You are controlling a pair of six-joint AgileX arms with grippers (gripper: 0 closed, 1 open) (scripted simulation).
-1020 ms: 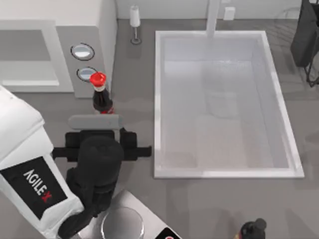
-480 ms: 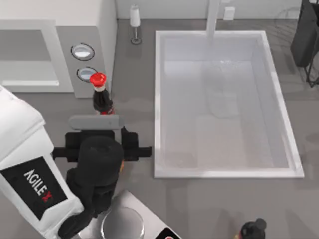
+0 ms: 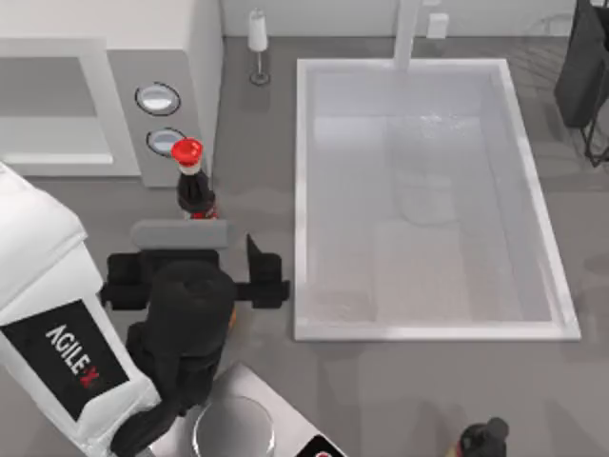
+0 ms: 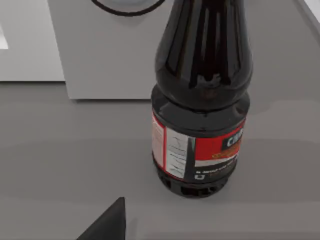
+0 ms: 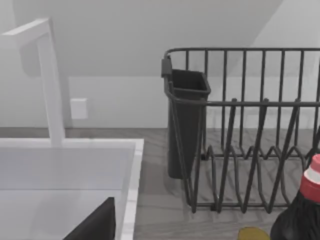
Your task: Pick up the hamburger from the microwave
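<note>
The microwave stands at the back left, its pale cavity open to view and two dials on its grey panel. No part of the hamburger can be made out; it is hidden or out of view. My left gripper hovers low in front of the microwave, just short of a red-capped dark soy bottle that looms large in the left wrist view. Its fingers are spread wide, open and holding nothing. My right gripper shows as a dark wedge, parked facing the sink corner.
A big white sink basin with a faucet takes up the middle and right. A black dish rack stands at the back right. Another dark bottle stands at the front right, and a round metal thing lies by the left arm.
The left gripper's fingers have spread farther apart. The arm itself has barely moved, and the bottle has stayed put.
</note>
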